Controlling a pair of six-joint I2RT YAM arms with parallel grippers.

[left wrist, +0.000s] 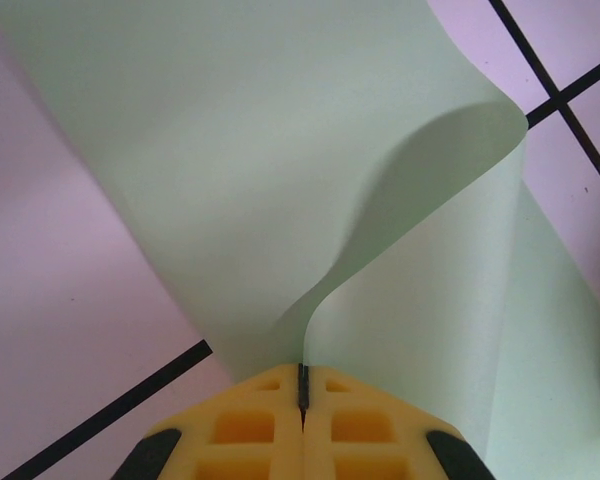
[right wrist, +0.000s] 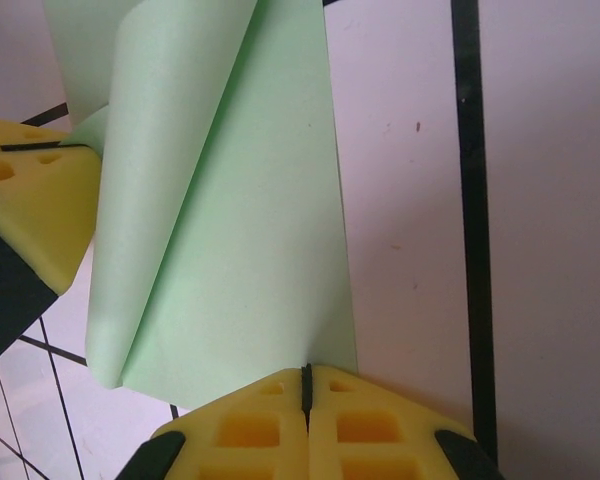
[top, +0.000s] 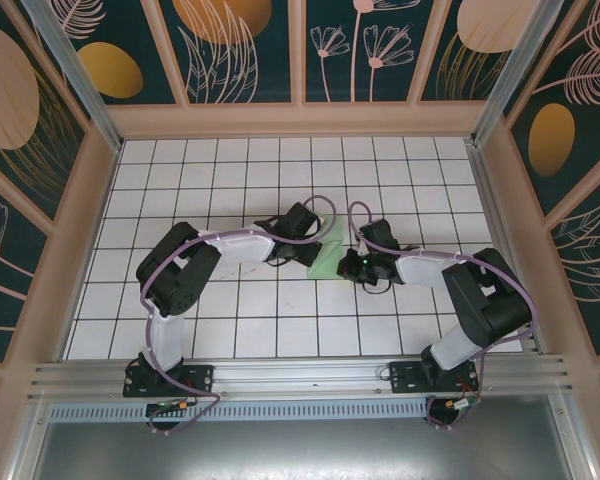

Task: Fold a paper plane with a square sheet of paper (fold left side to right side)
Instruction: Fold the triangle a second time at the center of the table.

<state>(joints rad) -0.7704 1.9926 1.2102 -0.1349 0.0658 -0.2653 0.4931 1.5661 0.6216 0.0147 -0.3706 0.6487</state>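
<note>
The square sheet of paper (top: 328, 256) is pale green and lies mid-table between both grippers. In the left wrist view the sheet (left wrist: 280, 150) curls up off the tiles, and my left gripper (left wrist: 303, 372) is shut on its raised edge. In the top view that gripper (top: 313, 240) sits at the sheet's left side. In the right wrist view the lifted flap rolls over the flat part of the sheet (right wrist: 240, 250). My right gripper (right wrist: 306, 372) is shut, its tips down on the sheet's near right corner, which lies flat. It shows at the sheet's right (top: 348, 266). No paper plane shape shows.
The table (top: 230, 330) is white tile with black grid lines, walled by pink frames left, right and behind. One of the left gripper's yellow fingers (right wrist: 35, 200) stands close at the left of the right wrist view. Both arm bases sit on the near rail (top: 300, 375).
</note>
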